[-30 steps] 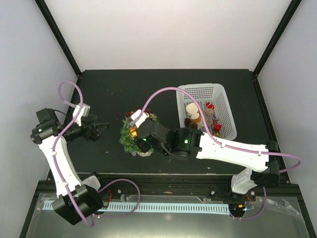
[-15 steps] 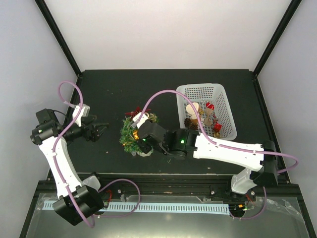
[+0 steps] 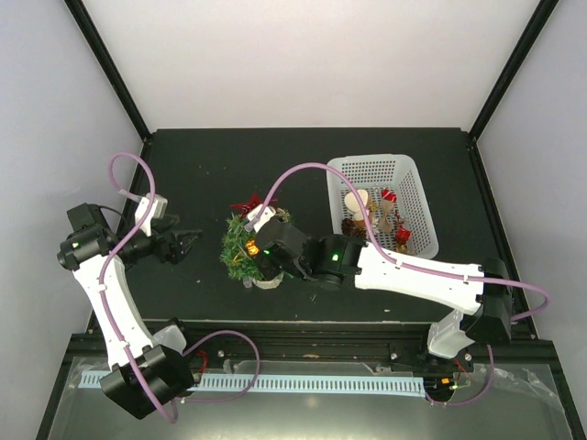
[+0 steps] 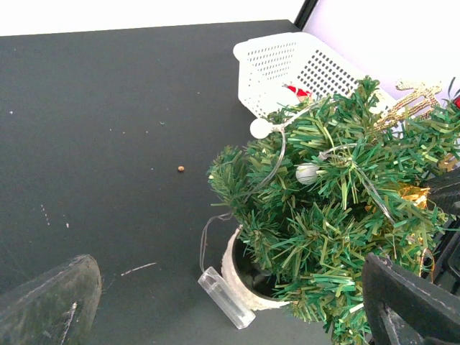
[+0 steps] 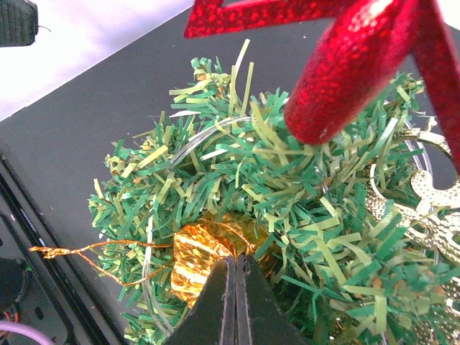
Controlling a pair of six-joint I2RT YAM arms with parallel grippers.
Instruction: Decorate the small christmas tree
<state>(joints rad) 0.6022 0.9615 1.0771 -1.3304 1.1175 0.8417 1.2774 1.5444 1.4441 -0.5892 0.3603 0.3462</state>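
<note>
Right gripper (image 5: pixel 236 267) jaws pressed flat together, tips against gold foil ornament (image 5: pixel 201 259) on small christmas tree (image 3: pixel 234 257), pinch unclear, arm reaching left high across table, left gripper (image 3: pixel 190 240) spread wide, empty, level, tree near its right, apart

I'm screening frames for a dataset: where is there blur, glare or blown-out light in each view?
Top external: even light, no harsh shadows, the small christmas tree sharp. Left wrist: tree crisp, the left fingers dark and soft-edged in the bottom corners. Right wrist: the red glitter star sparkles with specular glare; background top left blown out white.
</note>
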